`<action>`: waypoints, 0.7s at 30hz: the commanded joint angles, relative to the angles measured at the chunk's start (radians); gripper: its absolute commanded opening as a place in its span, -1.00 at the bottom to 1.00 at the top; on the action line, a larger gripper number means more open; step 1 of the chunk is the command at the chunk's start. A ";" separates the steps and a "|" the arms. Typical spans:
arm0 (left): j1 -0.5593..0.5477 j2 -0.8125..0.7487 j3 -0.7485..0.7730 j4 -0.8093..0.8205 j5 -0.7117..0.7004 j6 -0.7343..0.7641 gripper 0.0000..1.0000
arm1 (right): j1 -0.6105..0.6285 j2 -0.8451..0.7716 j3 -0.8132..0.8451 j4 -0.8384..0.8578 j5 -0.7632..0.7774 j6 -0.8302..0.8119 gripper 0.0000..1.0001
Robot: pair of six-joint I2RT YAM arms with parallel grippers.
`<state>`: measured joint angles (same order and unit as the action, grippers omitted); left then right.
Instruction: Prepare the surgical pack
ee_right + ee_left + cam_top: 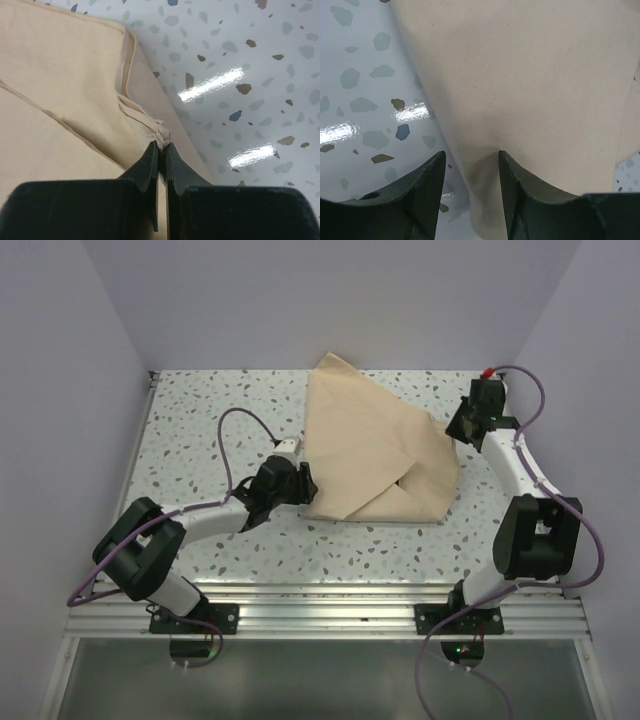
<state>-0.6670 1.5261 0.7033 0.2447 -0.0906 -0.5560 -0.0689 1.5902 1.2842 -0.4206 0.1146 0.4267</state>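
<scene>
The left gripper sits low over the table, jaws wide apart, astride the left edge of the cloth and gripping nothing. The cloth lies mid-table, a little to the right, partly folded into overlapping flaps (what it wraps, if anything, is hidden). The right gripper is pinched tight on a bunched bit of the cloth's right edge. This looks like a fold in hand. The left should close squarely on the edge before lifting. The right should raise its hold clear, then carry it across without dragging the bundle.
</scene>
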 commanded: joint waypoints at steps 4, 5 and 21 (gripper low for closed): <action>0.007 0.034 0.031 0.004 -0.015 0.021 -0.22 | 0.092 -0.049 -0.014 -0.020 0.026 0.003 -1.00; 0.007 0.046 0.041 -0.002 -0.018 0.022 -0.29 | 0.121 -0.052 -0.010 -0.020 0.037 0.004 -1.00; 0.007 0.080 0.055 -0.004 -0.009 0.039 -0.40 | 0.455 0.091 0.347 -0.092 0.063 0.061 -1.00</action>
<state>-0.6670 1.5898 0.7303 0.2436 -0.0914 -0.5549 0.3264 1.6348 1.5227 -0.5152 0.1532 0.4564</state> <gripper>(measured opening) 0.306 0.037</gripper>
